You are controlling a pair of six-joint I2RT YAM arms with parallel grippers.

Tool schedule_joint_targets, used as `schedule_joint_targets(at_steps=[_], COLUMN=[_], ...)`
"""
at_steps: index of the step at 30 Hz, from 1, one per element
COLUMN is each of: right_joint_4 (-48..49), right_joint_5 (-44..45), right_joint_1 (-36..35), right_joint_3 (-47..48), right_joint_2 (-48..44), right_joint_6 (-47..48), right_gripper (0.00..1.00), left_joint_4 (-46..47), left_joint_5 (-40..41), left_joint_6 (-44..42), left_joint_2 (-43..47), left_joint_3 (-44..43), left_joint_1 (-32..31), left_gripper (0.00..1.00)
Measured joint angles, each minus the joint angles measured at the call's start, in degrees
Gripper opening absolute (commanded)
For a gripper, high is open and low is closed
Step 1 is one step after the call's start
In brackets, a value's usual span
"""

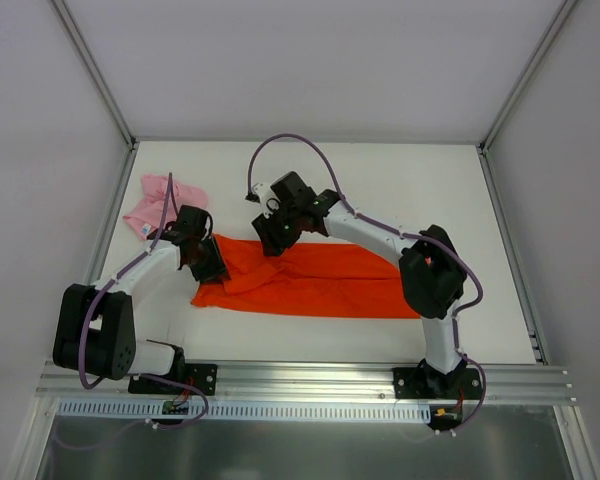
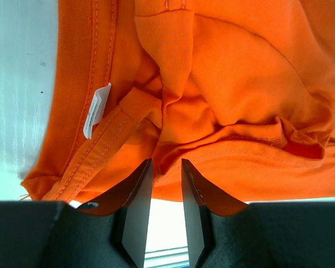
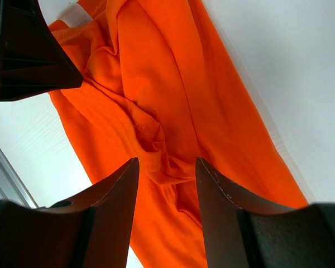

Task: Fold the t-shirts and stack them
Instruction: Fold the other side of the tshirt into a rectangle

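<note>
The bright orange-red t-shirt (image 1: 330,285) lies folded into a long strip across the table's middle. The smaller pale pink t-shirt (image 1: 158,205) lies crumpled at the back left, apart from it. My left gripper (image 1: 210,265) is at the strip's left end. In the left wrist view (image 2: 167,162) its jaws stand narrowly apart, just above a bunched fold of orange cloth (image 2: 240,84) near the collar and its white label (image 2: 96,109). My right gripper (image 1: 277,240) is over the strip's back edge. In the right wrist view (image 3: 167,160) it is partly open, with wrinkled orange cloth (image 3: 173,84) between the fingers.
The white table (image 1: 380,190) has white walls at the back and both sides. A metal rail (image 1: 300,378) runs along the near edge by the arm bases. The left arm's dark body (image 3: 22,50) shows close by in the right wrist view.
</note>
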State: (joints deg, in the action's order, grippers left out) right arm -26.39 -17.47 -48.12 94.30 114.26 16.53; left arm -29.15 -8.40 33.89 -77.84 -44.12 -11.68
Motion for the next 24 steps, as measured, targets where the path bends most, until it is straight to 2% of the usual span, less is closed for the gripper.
schedule_joint_targets(at_steps=[5, 8, 9, 10, 15, 22, 24], right_joint_4=[0.0, -0.1, -0.1, -0.1, -0.2, -0.4, -0.6], right_joint_5=[0.0, -0.1, -0.2, -0.2, -0.7, -0.9, -0.9], right_joint_1=[-0.5, -0.8, -0.9, -1.0, -1.5, -2.1, -2.3], right_joint_3=[0.0, 0.0, 0.0, 0.0, 0.5, 1.3, 1.3], right_joint_2=[1.4, 2.0, 2.1, 2.2, 3.2, 5.3, 5.9], right_joint_6=[0.0, 0.0, 0.0, 0.0, -0.2, -0.8, -0.9], right_gripper=[0.48, 0.47, 0.47, 0.47, 0.41, 0.22, 0.2], left_joint_4=[-0.3, -0.2, -0.2, -0.2, -0.3, -0.8, -1.3], left_joint_5=[0.0, -0.1, -0.3, -0.4, -0.7, -1.6, -1.6], left_joint_6=[0.0, 0.0, 0.0, 0.2, 0.1, 0.1, 0.1], left_joint_2=[0.2, 0.3, 0.3, 0.4, 0.4, 2.6, 3.8], left_joint_3=[0.0, 0.3, 0.6, 0.9, 1.7, 1.9, 1.9], left_joint_1=[0.0, 0.0, 0.0, 0.0, 0.0, 0.0, 0.0], left_gripper=[0.27, 0.15, 0.05, 0.0, 0.0, 0.0, 0.0])
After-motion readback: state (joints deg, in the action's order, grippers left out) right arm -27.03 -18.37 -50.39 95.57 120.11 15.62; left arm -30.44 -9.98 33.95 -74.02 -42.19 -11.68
